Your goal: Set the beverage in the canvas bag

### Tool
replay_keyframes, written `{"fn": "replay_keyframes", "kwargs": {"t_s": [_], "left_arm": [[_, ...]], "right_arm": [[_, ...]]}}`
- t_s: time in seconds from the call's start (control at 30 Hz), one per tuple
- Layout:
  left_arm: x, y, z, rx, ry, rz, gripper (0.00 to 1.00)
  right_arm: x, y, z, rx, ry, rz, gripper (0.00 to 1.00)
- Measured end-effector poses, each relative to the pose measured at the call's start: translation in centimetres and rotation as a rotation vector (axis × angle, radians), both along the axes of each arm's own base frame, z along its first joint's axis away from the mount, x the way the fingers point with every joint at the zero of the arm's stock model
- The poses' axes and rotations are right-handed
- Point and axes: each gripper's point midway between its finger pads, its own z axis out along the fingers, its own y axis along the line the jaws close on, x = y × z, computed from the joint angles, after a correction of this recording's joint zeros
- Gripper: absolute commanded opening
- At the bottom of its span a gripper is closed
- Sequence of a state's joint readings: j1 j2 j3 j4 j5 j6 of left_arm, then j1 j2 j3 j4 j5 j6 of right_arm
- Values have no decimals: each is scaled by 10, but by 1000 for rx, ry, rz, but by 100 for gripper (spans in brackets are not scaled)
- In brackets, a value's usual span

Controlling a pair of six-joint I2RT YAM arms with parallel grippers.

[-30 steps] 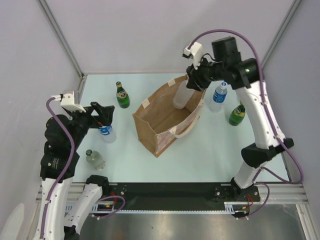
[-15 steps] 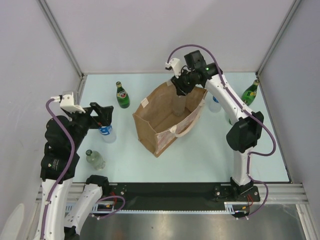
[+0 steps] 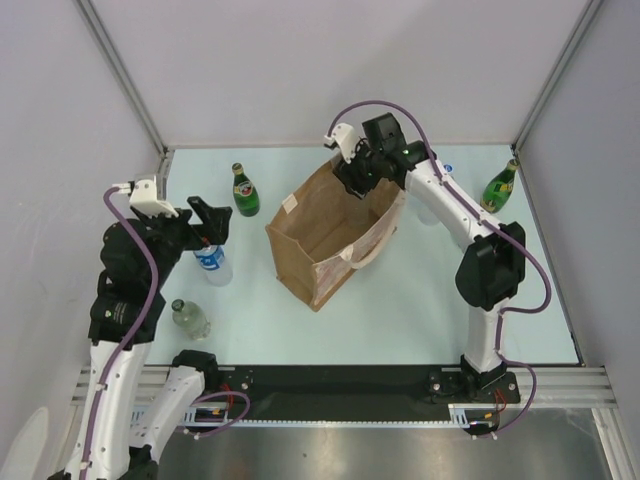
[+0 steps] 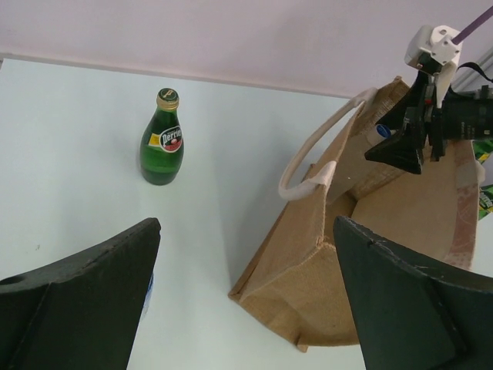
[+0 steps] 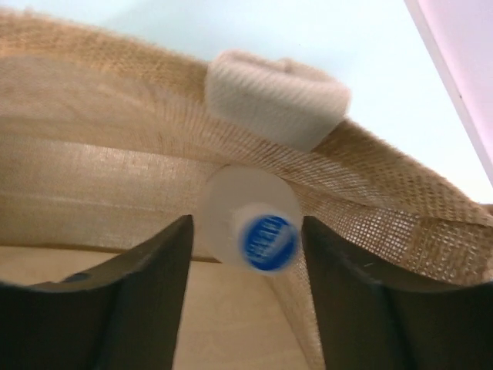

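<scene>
Right gripper (image 3: 352,178) lowered further into canvas bag (image 3: 330,235) mouth since earlier frame; fingers spread, blue-capped bottle (image 5: 250,228) between them against bag's inner wall. Left gripper (image 4: 239,304) open beside bag.

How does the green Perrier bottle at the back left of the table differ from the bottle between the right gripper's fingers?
The Perrier bottle is dark green glass with a gold cap; the bottle in the bag is pale and translucent with a blue cap. The Perrier bottle stands free on the table, left of the canvas bag; the pale bottle is inside the bag, between the fingers of the right gripper. Both appear upright.
</scene>
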State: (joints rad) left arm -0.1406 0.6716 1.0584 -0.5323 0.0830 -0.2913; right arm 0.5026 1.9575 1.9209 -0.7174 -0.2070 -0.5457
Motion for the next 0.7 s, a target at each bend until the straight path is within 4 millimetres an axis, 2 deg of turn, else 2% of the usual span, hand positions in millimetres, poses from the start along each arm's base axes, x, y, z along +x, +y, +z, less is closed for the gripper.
{"fn": "replay_keyframes", "kwargs": {"t_s": [0.17,0.23,0.4,0.5,0.57,0.7], "left_arm": [[16,-5,-6,-13,27,-8,100],[21,-6,-9,-18,45,-7,100],[31,-9,-21,-28,114,-7,100],[28,-6,-32,-27,176,14,99],[23,-1,-39,-29,219,45,97],[11,16,-59,-20,322,148,94]], "right_arm": [[-3,-3,19,18,-28,3,69],[-6,-5,36,42,-43,7,70],[-27,-12,100,165,-110,43,71],[-46,-23,137,231,-147,70,72],[-58,-31,152,259,-169,80,73],[-79,-44,161,292,-168,96,73]]}}
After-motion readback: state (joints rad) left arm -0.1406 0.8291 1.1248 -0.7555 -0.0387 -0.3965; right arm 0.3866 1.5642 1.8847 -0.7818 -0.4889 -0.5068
